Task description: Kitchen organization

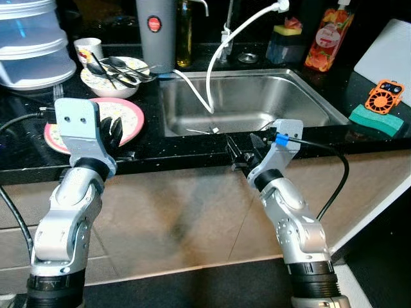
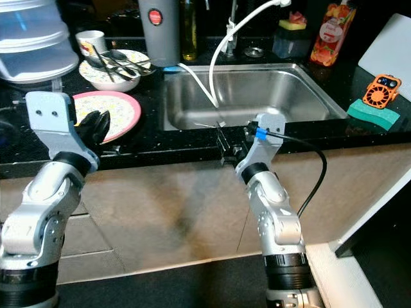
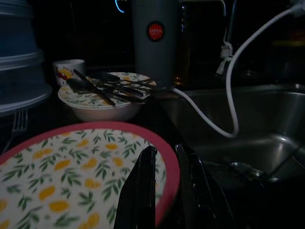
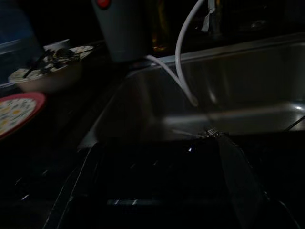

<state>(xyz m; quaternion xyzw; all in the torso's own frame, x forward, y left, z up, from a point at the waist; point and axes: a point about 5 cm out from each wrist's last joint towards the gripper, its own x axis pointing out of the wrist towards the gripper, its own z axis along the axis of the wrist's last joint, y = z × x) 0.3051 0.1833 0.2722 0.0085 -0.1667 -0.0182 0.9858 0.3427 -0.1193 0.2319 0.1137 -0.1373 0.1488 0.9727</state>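
I have the left pincer (image 1: 110,133) over the near rim of the pink-rimmed floral plate (image 1: 128,115), which lies flat on the black table (image 1: 26,154) left of the steel sink (image 1: 257,96). In the left wrist view its fingers (image 3: 140,191) stand a little apart, one over the plate face, one past the rim, clamped on nothing.

The right pincer (image 1: 241,154) sits at the table's front edge before the sink, fingers spread and empty.

Risks as I judge them:
- The plate rim is thin and glazed; a shallow bite could slip and drop the plate onto the stone top.
- Lifting by one edge would tilt the plate toward the sink lip.
- A bowl (image 1: 112,80) loaded with spoons and forks (image 1: 119,67) stands just behind; pushing the plate back could knock it.
- The white hose (image 1: 212,70) drapes into the basin and could snag a carried plate.
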